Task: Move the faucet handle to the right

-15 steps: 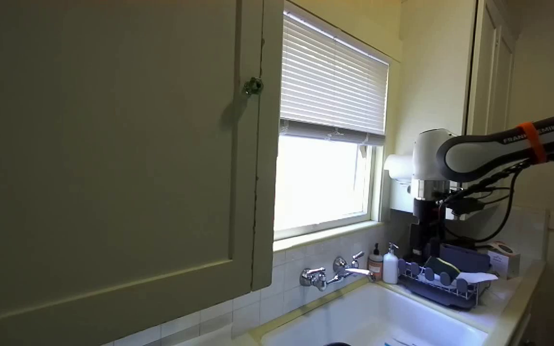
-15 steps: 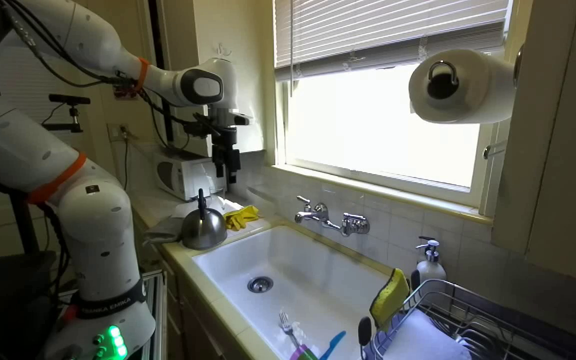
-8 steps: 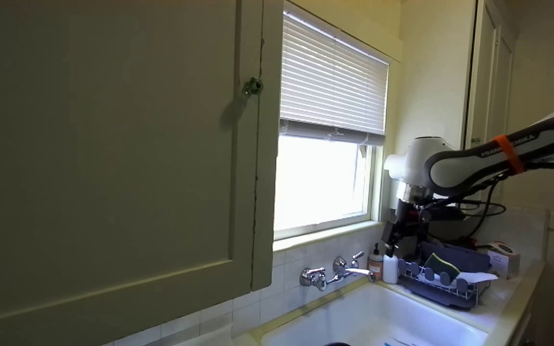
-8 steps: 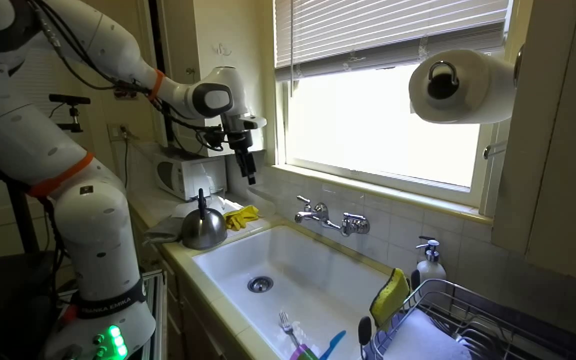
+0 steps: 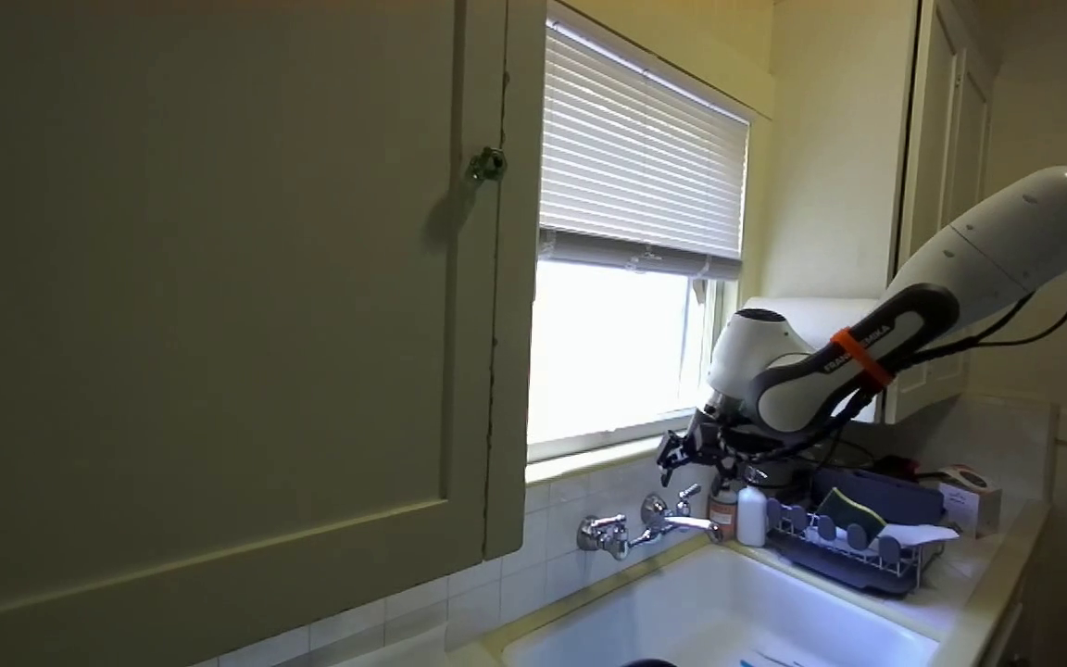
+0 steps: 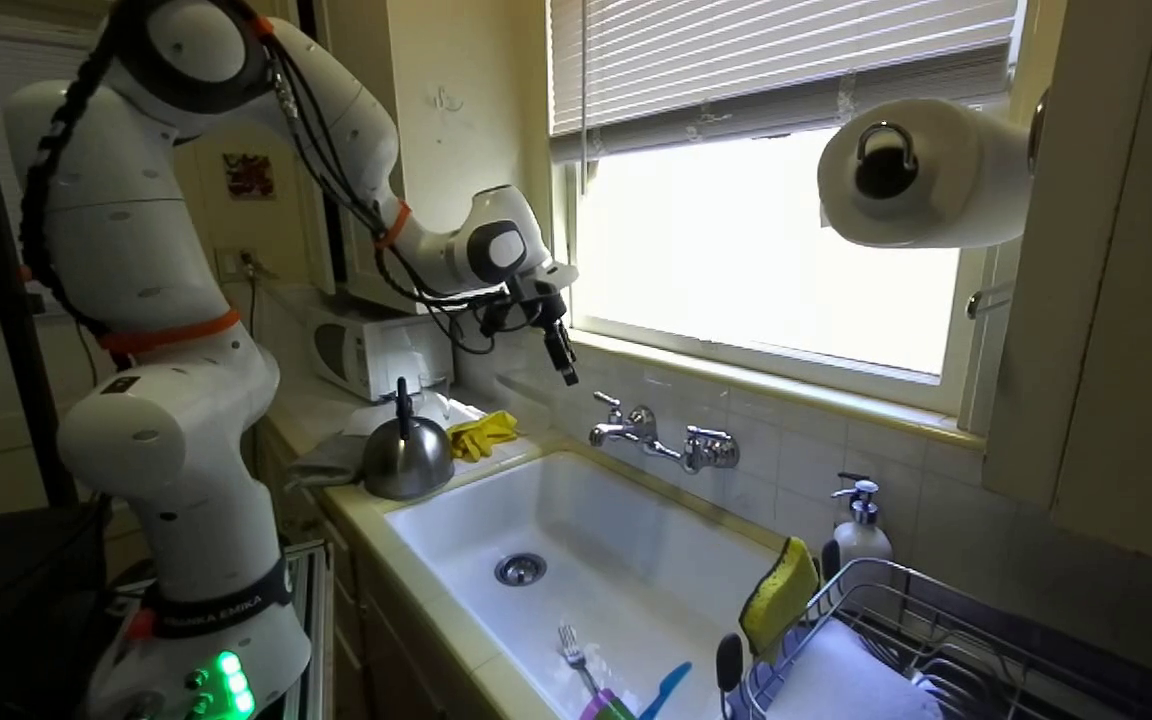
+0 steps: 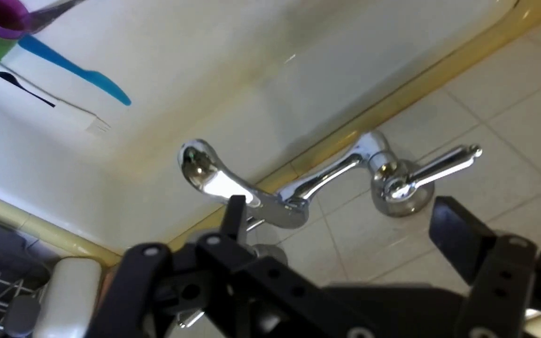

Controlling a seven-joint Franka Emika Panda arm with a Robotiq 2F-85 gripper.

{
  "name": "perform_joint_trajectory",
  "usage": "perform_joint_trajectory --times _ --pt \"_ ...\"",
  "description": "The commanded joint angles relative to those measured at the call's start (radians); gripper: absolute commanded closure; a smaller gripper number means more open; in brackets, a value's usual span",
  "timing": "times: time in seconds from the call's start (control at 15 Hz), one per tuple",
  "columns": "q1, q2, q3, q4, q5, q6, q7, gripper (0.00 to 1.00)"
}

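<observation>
The chrome wall faucet has two lever handles and a curved spout (image 7: 233, 185). One faucet handle (image 7: 444, 166) shows whole in the wrist view, between and beyond the fingertips, nearer the right finger. It also shows in both exterior views, as a handle (image 5: 601, 534) and a small lever (image 6: 608, 400). The second handle (image 7: 190, 319) is mostly hidden behind my left finger in the wrist view. My gripper (image 7: 341, 206) is open and empty. In both exterior views the gripper (image 5: 666, 463) is tilted and stays above the faucet, apart from it; the fingers (image 6: 570, 376) point down.
The white sink (image 6: 626, 560) lies below, with a fork (image 6: 576, 655) and a blue knife (image 6: 668, 688) in it. A dish rack (image 6: 896, 570) and soap bottle (image 6: 861, 540) stand at one end. A kettle (image 6: 408, 460) and yellow gloves (image 6: 482, 435) are at the far end. The window sill (image 6: 766, 385) runs above.
The arm has swung and lowered toward the faucet, and the gripper has tilted from upright to slanted. The faucet and handles have not moved.
</observation>
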State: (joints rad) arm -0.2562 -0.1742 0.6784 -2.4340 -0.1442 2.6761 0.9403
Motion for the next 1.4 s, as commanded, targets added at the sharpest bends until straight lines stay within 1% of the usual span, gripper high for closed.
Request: perform_joint_trajectory --times 0.0,0.07,0.13,0.27,0.33,0.4,0.47,0.53,0.6,0.73,0.87,1.0,1.13,1.27,1.33 --pt "-0.056 0.023 0.042 0.029 -0.029 -0.004 0.064 0.00" --pt "-0.094 0.042 0.074 0.053 -0.046 -0.008 0.109 0.00" --pt "-0.110 0.055 0.091 0.068 -0.051 -0.009 0.132 0.00" --pt "-0.116 0.064 0.103 0.078 -0.053 -0.011 0.151 0.00" --pt "-0.135 0.050 0.120 0.076 -0.101 -0.045 0.259 0.00" --pt "-0.164 0.029 0.144 0.062 -0.153 -0.047 0.370 0.00" --pt "-0.181 0.029 0.163 0.058 -0.157 -0.043 0.426 0.00" --pt "-0.214 0.008 0.190 0.040 -0.196 -0.015 0.495 0.00" --pt "-0.232 0.007 0.212 0.043 -0.211 -0.030 0.561 0.00" --pt "-0.292 -0.018 0.283 0.035 -0.252 -0.033 0.694 0.00" --pt "-0.370 -0.046 0.381 0.025 -0.284 -0.035 0.825 0.00" --pt "-0.458 -0.053 0.502 0.023 -0.303 -0.075 0.952 0.00" --pt "-0.541 -0.013 0.624 0.050 -0.338 -0.170 1.078 0.00" --pt "-0.621 0.075 0.740 0.086 -0.405 -0.251 1.205 0.00" --pt "-0.664 0.098 0.797 0.100 -0.418 -0.272 1.234 0.00"
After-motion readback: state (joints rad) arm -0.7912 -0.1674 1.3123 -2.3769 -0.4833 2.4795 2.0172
